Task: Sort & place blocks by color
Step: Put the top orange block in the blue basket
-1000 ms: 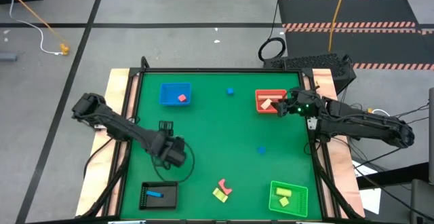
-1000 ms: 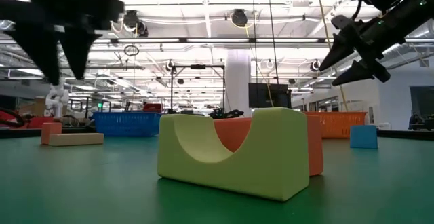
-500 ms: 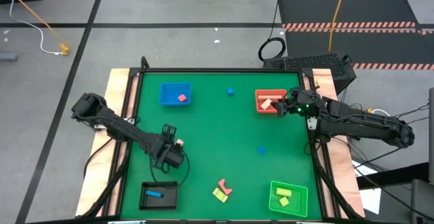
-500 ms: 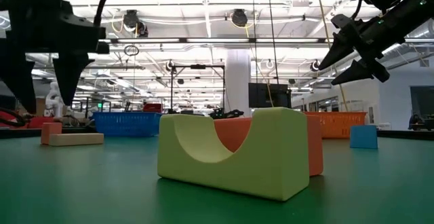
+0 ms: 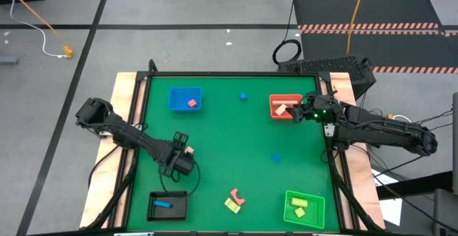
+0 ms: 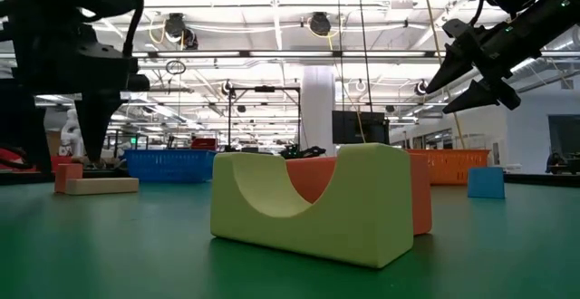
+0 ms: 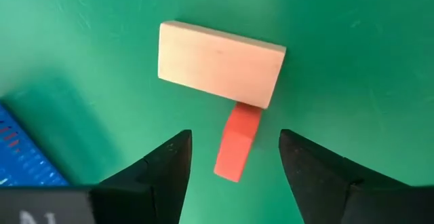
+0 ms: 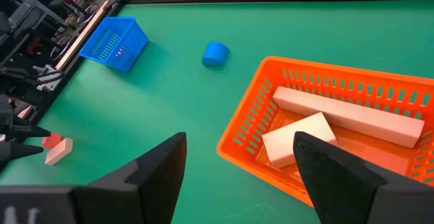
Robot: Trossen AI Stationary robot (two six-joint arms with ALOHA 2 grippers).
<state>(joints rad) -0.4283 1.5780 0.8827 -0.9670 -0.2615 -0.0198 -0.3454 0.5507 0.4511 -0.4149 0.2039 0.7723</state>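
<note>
My left gripper is open and points down over the table's left part. Its fingers stand on either side of a small red block without touching it. That red block lies on the mat with one end against a cream bar. In the low view the pair shows at the far left, cream bar and red block. My right gripper is open and hovers by the red tray, which holds two cream blocks. Nearer the camera lie a yellow arch and a pink arch.
A blue tray holds a red block. A black tray holds a blue block, and a green tray holds yellow blocks. Loose blue blocks lie on the mat at the far side and right of centre.
My left gripper has come down toward the cream bar and the red block and shifted a little toward the table's near edge. It has stayed open. The cream bar, earlier hidden under it in the high view, now shows beside it. The right arm has kept still.
</note>
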